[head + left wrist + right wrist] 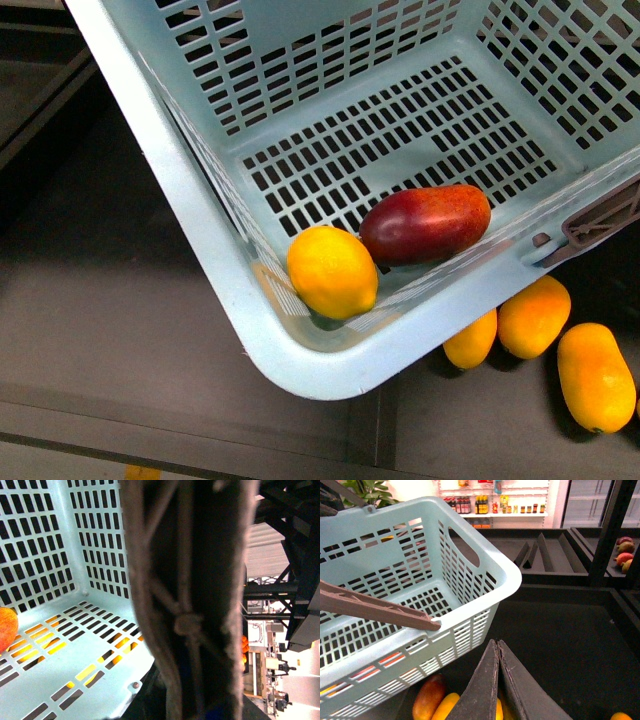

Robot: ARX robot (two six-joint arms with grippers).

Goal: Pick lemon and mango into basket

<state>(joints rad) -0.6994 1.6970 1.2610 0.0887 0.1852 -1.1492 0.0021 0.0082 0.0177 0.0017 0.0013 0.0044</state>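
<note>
The light teal basket [215,260] hangs tilted, filling the front view. The orange-yellow lemon [332,270] lies in its low corner, touching the dark red mango [425,222] beside it. My left gripper is shut on the basket by its brown handle [190,595], which fills the left wrist view in a blur and hides the fingers. The mango's edge [6,627] shows there on the basket floor. My right gripper [496,642] is shut and empty, just outside the basket's corner [507,577], above loose fruits.
Three longer yellow-orange fruits [534,315] lie on the dark shelf under the basket's right corner. Under my right gripper lie a red-yellow fruit [427,697] and a yellow one [445,707]. Dark shelf dividers [545,550] and a black post [607,530] stand behind.
</note>
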